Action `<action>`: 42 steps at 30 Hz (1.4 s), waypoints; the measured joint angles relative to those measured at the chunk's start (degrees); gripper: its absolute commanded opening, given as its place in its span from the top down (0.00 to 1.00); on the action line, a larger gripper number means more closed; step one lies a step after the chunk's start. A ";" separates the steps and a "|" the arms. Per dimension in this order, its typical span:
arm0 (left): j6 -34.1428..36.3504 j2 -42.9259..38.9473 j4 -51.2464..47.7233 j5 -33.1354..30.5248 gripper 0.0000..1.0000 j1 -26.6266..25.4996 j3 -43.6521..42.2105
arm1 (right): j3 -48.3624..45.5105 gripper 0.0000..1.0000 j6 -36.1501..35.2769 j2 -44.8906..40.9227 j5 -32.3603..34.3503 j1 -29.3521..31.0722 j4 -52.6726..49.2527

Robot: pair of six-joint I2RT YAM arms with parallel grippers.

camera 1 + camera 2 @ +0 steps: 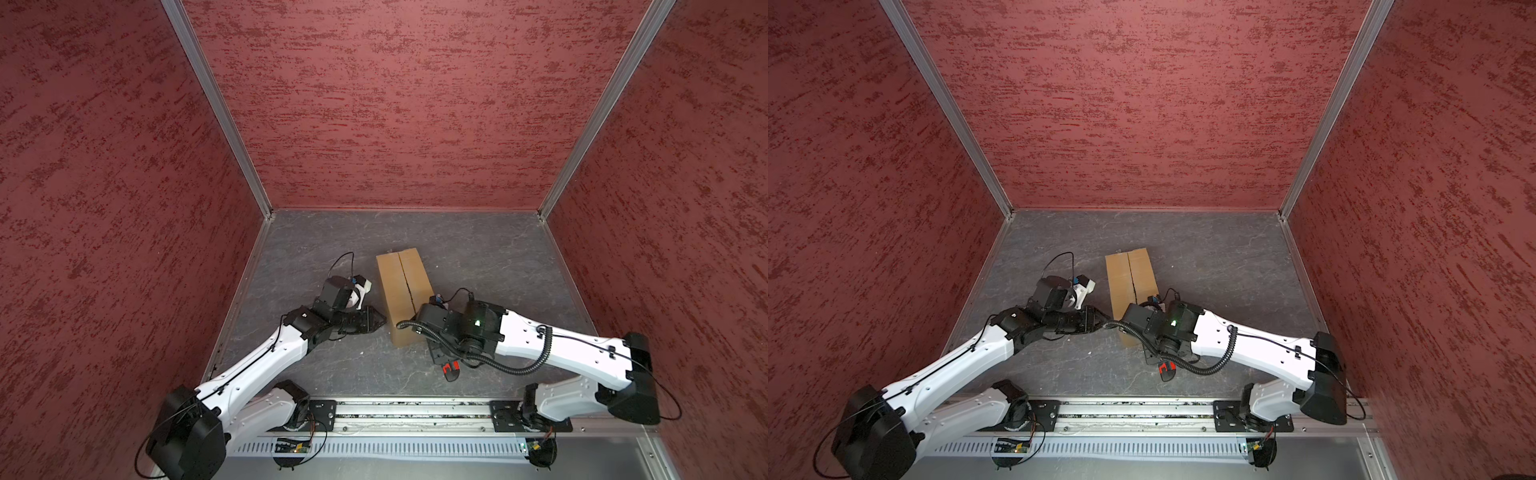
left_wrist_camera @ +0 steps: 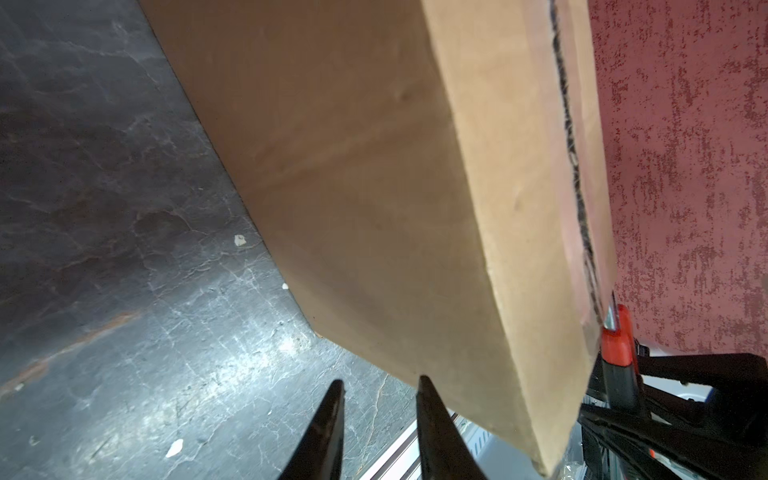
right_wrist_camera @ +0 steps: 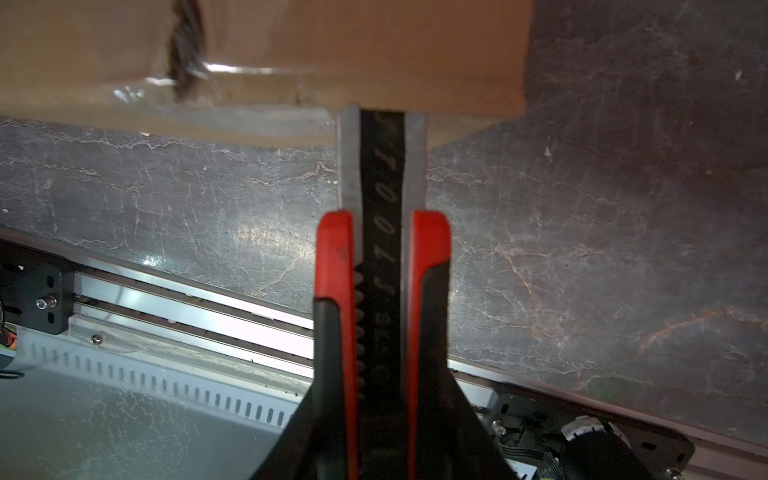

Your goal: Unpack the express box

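The express box (image 1: pixel 401 291) (image 1: pixel 1129 282) is a plain brown carton lying on the dark table, its centre seam (image 2: pixel 569 124) ragged and split. My left gripper (image 1: pixel 380 321) (image 2: pixel 381 380) hovers at the box's near left corner. Its jaws stand a little apart with nothing between them, and one fingertip (image 2: pixel 424 384) is close to the box's lower edge. My right gripper (image 3: pixel 380 395) is shut on a red-and-black utility knife (image 3: pixel 380 249) (image 1: pixel 451 370). The knife's front end (image 2: pixel 617 332) sits at the box's near end by the seam. Clear tape (image 3: pixel 232 72) shows on that end face.
Red textured walls (image 1: pixel 124 208) enclose the table on three sides. An aluminium rail (image 1: pixel 415 411) carrying both arm bases runs along the front edge. Small pale scraps (image 2: pixel 174 446) lie on the table left of the box.
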 measured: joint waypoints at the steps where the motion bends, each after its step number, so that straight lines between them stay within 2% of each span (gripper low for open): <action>1: -0.39 0.39 0.81 -0.20 0.70 -0.42 0.02 | 0.15 0.97 -0.17 0.13 -0.09 0.00 0.11; 20: -3.80 2.38 4.74 -7.82 0.70 -6.88 0.15 | 2.23 0.97 -1.44 2.58 -0.17 -0.74 -2.38; 42: -4.68 2.82 4.24 -14.12 0.71 -9.49 1.29 | 2.32 0.98 -3.37 2.58 -1.09 -0.90 -2.34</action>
